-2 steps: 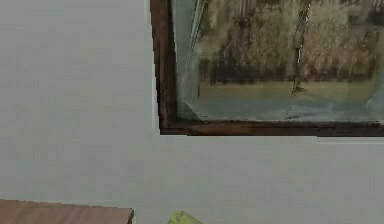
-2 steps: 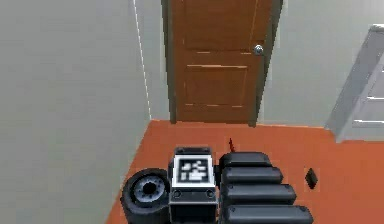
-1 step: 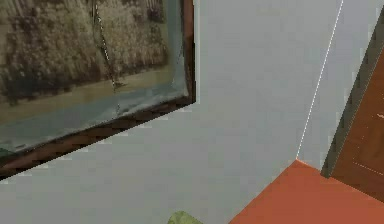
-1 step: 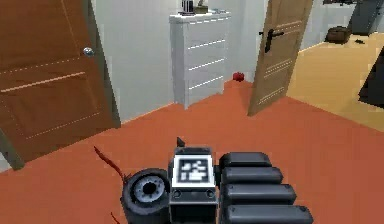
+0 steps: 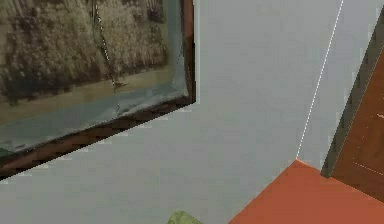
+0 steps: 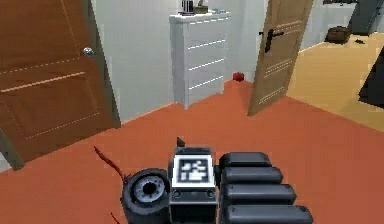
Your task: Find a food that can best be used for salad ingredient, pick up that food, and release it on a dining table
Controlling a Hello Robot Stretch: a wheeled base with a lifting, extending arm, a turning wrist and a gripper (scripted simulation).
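At the arm side view's bottom edge the arm's dark bar lies drawn in, with a white marked square [image 6: 194, 169] on it. Left of that square sits the gripper's [image 6: 146, 196] round dark body, high above the orange-brown floor [image 6: 120, 140]. Its far end is not clear to me, so I cannot tell whether it holds anything. A small yellow-green blob [image 5: 183, 218] pokes up at the forward view's bottom edge, close in front of the grey wall. A small red thing [image 6: 239, 76] lies on the floor beside the white dresser.
A large framed picture [image 5: 90, 70] hangs on the grey wall close ahead, and a brown door [image 5: 365, 130] stands at the forward view's right. In the arm side view a shut brown door [image 6: 50, 85], a white dresser [image 6: 203, 55] and an open door [image 6: 275, 50] line the far wall; yellow floor [image 6: 335, 85] lies beyond.
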